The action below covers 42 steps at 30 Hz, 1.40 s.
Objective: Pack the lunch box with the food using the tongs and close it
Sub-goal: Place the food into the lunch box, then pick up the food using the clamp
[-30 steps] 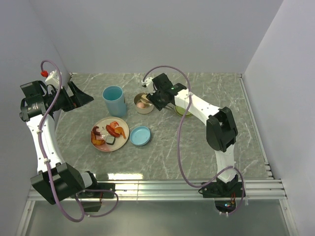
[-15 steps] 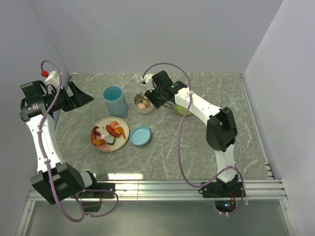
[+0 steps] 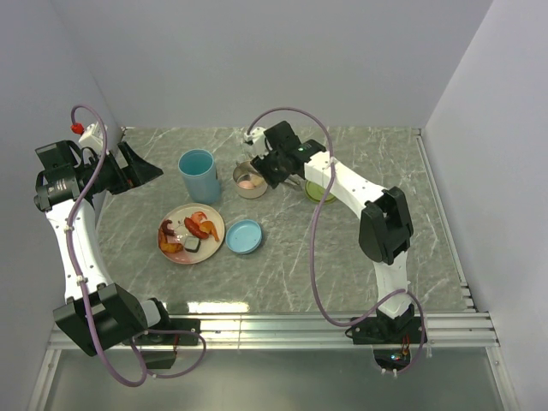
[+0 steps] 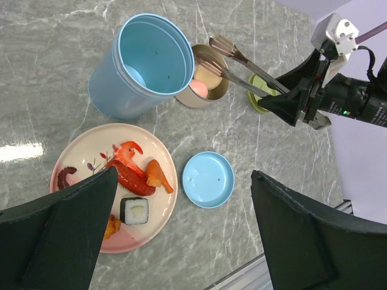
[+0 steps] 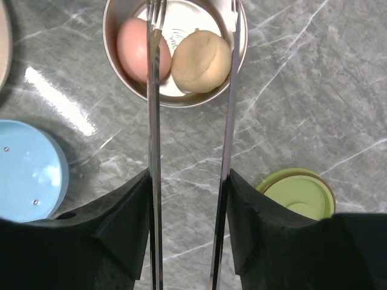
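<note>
My right gripper (image 5: 187, 181) is clamped on the tongs (image 5: 152, 121). Both slender arms run out between its fingers, and the tips hang spread over the round metal tin (image 5: 175, 103), which I take for the lunch box compartment. Inside it a pink egg (image 5: 132, 48) and a beige piece (image 5: 202, 60) lie touching each other. One tong tip lies over the pink egg and the other is at the far side of the beige piece.

My main worry is the tin. It looks light and it sits loose on the tabletop (image 3: 342, 257). A tip catching the rim on the way out could drag or tip it and roll both round pieces away. The blue cup (image 4: 115, 90) stands just beside the tin, on the line towards the plate (image 4: 154, 145), so a low swing of the long tongs could knock it over.

The shrimp (image 4: 130, 178) and the roll piece (image 4: 134, 210) lie on the plate, not yet packed. They look smooth, so a weak squeeze could drop them short of the tin. The tongs could also twist in my hold.

The left gripper (image 4: 182, 199) hangs spread wide and empty at the left edge of the table, and it could get in the right arm's way there. The green lid (image 5: 299, 196) and the blue lid (image 5: 27, 172) lie flat on either side.
</note>
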### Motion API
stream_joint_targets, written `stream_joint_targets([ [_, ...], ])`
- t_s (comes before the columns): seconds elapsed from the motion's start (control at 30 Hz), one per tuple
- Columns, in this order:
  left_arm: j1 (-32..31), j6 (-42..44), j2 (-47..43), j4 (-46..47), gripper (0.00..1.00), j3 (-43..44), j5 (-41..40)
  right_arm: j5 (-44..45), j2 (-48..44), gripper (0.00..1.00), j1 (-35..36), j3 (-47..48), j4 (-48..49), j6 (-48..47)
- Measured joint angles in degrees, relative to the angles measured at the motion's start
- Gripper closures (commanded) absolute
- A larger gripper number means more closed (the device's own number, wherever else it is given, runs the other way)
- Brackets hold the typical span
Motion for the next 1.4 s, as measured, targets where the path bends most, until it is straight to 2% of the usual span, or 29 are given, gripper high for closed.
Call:
stream_joint_targets([
  [0.13,0.00,0.02,0.00,-0.02,0.02,0.00,0.02,-2.19,-0.74,0.51,0.00,0.98,-1.95,-0.24],
  [0.4,0.00,0.26,-0.04,-0.04,0.02,0.00,0.02,-13.11,-7.76,0.52,1.22,0.28,-8.57,-2.36],
  [0.6,0.00,0.24,-0.07,-0.04,0.02,0.00,0.07,-17.62,-15.93,0.50,10.58,-5.60,-11.26,-4.22],
  [0.77,0.00,0.24,-0.07,-0.04,0.02,0.00,0.07,-18.64,-13.22,0.48,18.78,-5.18,-11.91,-4.17],
  [0.87,0.00,0.26,-0.07,-0.07,0.02,0.00,0.04,-17.90,-9.16,0.48,20.87,-4.15,-12.44,-3.67],
  [1.03,0.00,0.31,-0.11,-0.22,0.02,0.00,0.04,-15.98,-4.46,0.47,23.17,-4.74,-12.70,-1.53],
  [1.4,0.00,0.28,-0.15,-0.20,0.02,0.00,0.02,-11.04,-4.42,0.48,24.15,-6.36,-11.47,3.19],
])
